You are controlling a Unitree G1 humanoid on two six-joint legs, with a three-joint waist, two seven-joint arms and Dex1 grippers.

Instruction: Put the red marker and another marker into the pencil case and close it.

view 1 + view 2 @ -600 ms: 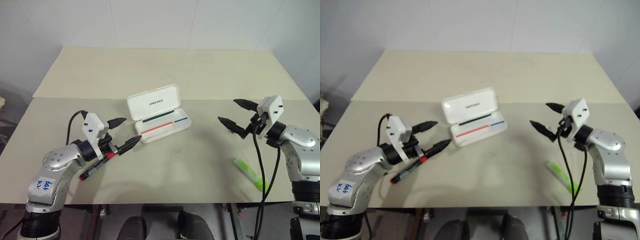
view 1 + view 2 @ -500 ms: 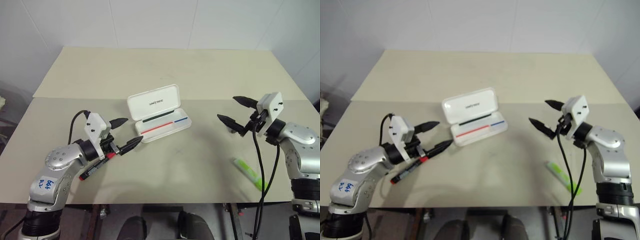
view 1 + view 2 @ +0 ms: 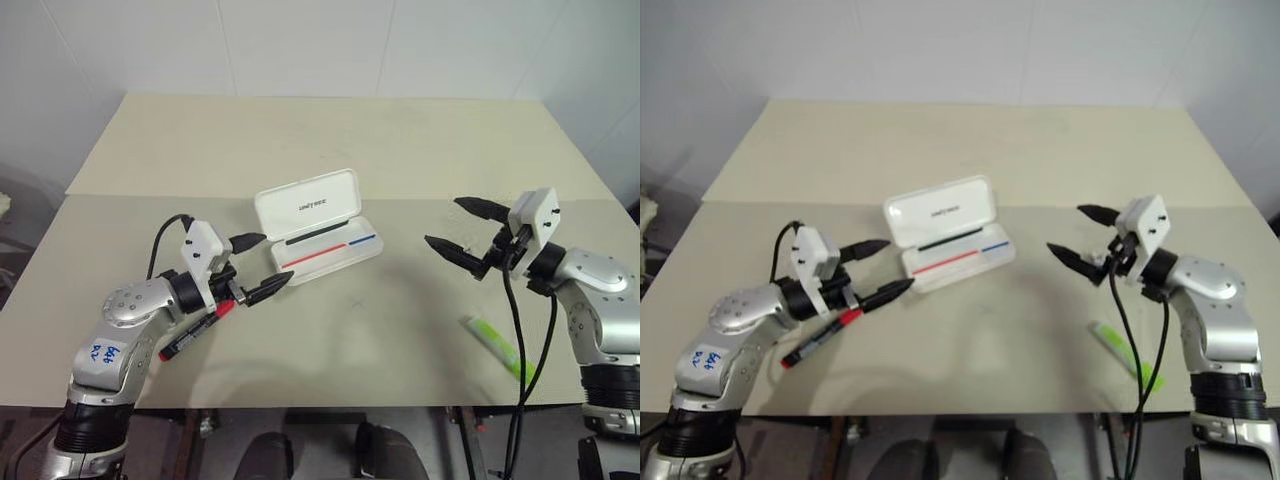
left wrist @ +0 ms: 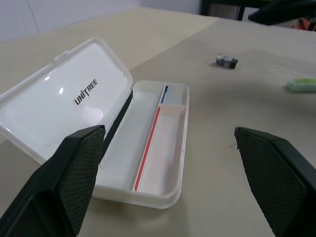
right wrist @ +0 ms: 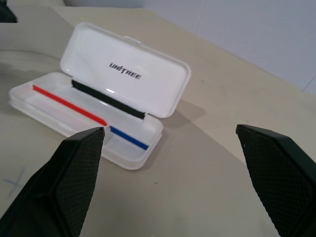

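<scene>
From the left eye view, the pencil case (image 3: 318,226) lies open near the middle of the tabletop (image 3: 330,140), lid propped up toward the far edge, tray empty. The left pincer (image 3: 258,266) hovers just beside the case's near-left corner, its two black fingers spread wide and gripping nothing. The red marker (image 3: 195,333) lies flat under that arm, toward the near-left edge, apart from the fingers. The right pincer (image 3: 462,228) hangs well to the right of the case, fingers equally wide and empty. Another marker (image 3: 497,347), lime green, lies near the near-right corner, apart from it.

In the left wrist view, the fingers (image 4: 69,182) stand far apart on either side of the open case (image 4: 98,128), touching nothing; the green marker (image 4: 302,85) lies far beyond.

In the right wrist view, the fingers (image 5: 69,177) are likewise spread and empty, with the case (image 5: 106,96) between them, farther off.
</scene>
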